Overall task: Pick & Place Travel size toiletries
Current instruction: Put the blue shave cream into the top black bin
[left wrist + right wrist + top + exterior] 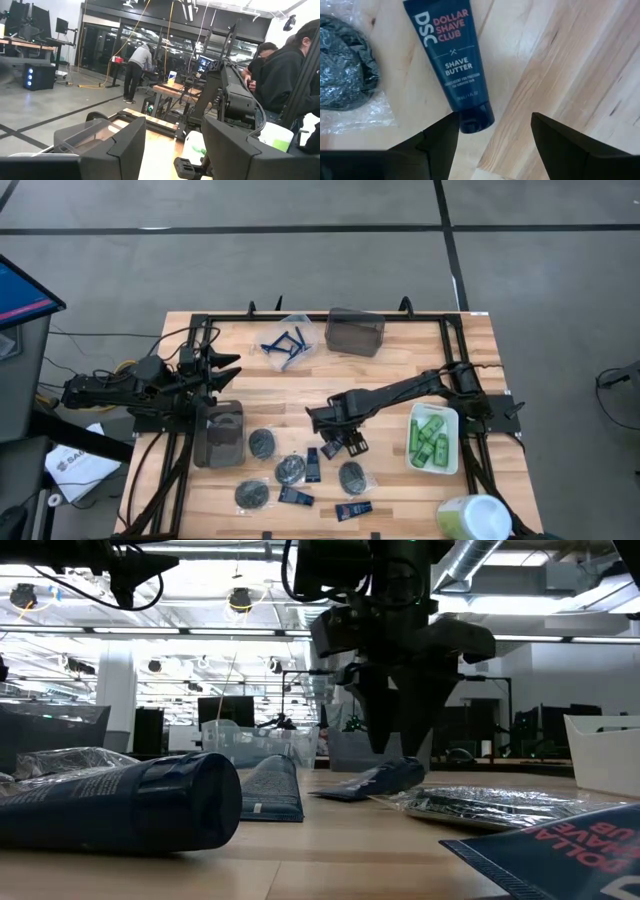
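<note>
My right gripper hangs open over the middle of the table, fingers pointing down, clear of the wood in the low view. Below it lies a navy tube flat on the table, its cap end close to one finger, with nothing between the fingers. A dark disc in clear wrap lies beside the tube. More navy tubes and discs are scattered near the front. Green mini bottles fill the white tray. My left gripper waits open at the left.
A clear bin with blue razors and a grey bin stand at the far edge; another grey bin sits at the left. A pale-green-topped tub stands at the front right. People work beyond the table.
</note>
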You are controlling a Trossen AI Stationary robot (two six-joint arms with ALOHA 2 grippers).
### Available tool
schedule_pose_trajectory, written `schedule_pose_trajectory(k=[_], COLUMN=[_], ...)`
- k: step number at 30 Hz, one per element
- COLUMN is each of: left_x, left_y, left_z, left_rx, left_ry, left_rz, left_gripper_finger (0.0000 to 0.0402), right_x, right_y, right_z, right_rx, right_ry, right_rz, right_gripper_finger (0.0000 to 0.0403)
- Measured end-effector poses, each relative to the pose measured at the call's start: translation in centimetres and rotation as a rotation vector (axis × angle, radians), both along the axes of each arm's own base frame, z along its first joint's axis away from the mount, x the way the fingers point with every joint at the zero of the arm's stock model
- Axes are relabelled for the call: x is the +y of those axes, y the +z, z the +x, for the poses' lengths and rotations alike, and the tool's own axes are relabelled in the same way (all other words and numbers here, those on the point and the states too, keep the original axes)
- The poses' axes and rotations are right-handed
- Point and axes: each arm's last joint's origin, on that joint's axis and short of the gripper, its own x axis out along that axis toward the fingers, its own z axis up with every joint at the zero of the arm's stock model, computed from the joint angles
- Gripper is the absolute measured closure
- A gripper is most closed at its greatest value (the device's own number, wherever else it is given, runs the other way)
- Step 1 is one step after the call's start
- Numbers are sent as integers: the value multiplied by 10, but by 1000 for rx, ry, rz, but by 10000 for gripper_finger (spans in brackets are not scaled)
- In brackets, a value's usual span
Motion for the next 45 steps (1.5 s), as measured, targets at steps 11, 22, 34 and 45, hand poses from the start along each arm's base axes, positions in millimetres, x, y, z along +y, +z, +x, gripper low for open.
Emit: schedule_pose_trajectory(k=[11, 22, 34, 45], left_x=[0, 0, 1, 1], left_y=[0, 0, 0, 0], left_z=[0, 0, 0, 0], left_rx=[-1, -1, -7, -7], left_ry=[0, 1, 23, 27], left_rz=[-2, -2, -6, -7], left_gripper_finger=[211, 211, 211, 211], right_x=[5, 1, -42, -21], right_y=[-15, -24, 16, 27], right_z=[2, 11, 24, 36], right_rx=[34, -4, 91, 56], right_ry=[63, 26, -720, -1217], right_rz=[4, 20, 242, 320], right_gripper_finger=[163, 168, 169, 164])
